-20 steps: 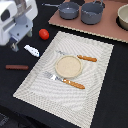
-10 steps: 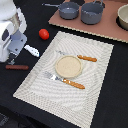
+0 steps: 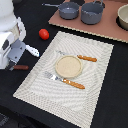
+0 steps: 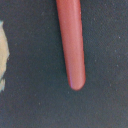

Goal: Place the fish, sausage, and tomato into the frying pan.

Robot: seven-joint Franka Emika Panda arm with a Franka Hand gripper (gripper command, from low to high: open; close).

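The sausage lies on the black table at the exterior view's left, its left part hidden behind my gripper. In the wrist view the sausage fills the middle, very close, and no fingers show, so the jaws look open and apart from it. The fish lies just right of my hand. The tomato sits farther back. The frying pan stands on the brown board at the back, with its thin handle pointing to the exterior view's left.
A grey pot stands next to the pan, with a bowl at the far right. A striped placemat holds a tan plate, a fork and a knife. A pale edge shows in the wrist view.
My arm has come down and slightly forward over the sausage, now hiding its left end. The fish, tomato and pan have not moved.
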